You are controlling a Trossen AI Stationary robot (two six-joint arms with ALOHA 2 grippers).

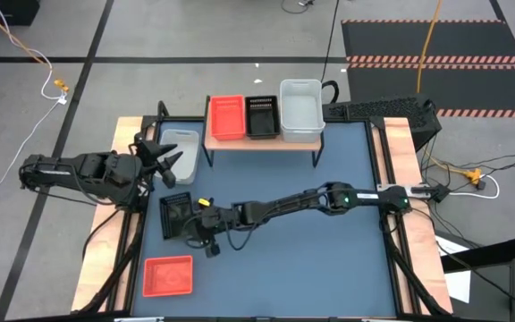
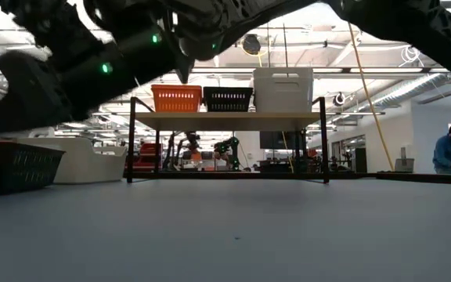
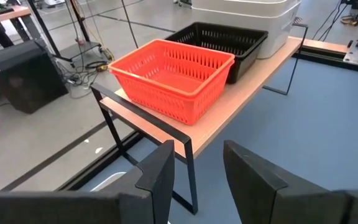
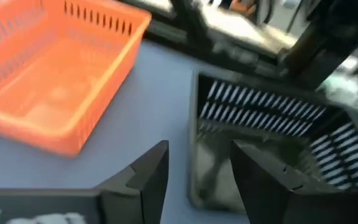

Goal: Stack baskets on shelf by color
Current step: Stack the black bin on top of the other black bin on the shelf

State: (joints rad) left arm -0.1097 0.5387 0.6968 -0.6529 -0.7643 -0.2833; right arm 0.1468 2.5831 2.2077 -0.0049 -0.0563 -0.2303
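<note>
The left gripper point(image 1: 170, 161) hung over the table's left side, above the white basket point(image 1: 182, 145) that sat on the blue table point(image 1: 329, 250) just left of the shelf; its two fingers point(image 3: 157, 177) stood apart with nothing between them, and past them the left wrist view looked onto the shelf's near end. Lower on that side, a red basket point(image 1: 168, 275) lay near the front left corner of the table, and a black basket point(image 1: 176, 215) sat between it and the white one. The right arm reached across the table from the right edge, and the right gripper point(image 1: 202, 225) was at the black basket's right rim — its fingers point(image 4: 145, 177) were spread, one outside the basket wall and one over the inside, not closed on it. Whether they touched the rim could not be told. Farther back, the shelf point(image 1: 262, 141) stood at the table's rear middle, carrying three baskets in a row: a red basket on the shelf point(image 1: 226, 117) at the left, a black basket on the shelf point(image 1: 262, 116) touching it in the middle, and a taller white basket on the shelf point(image 1: 300, 110) at the right end.
</note>
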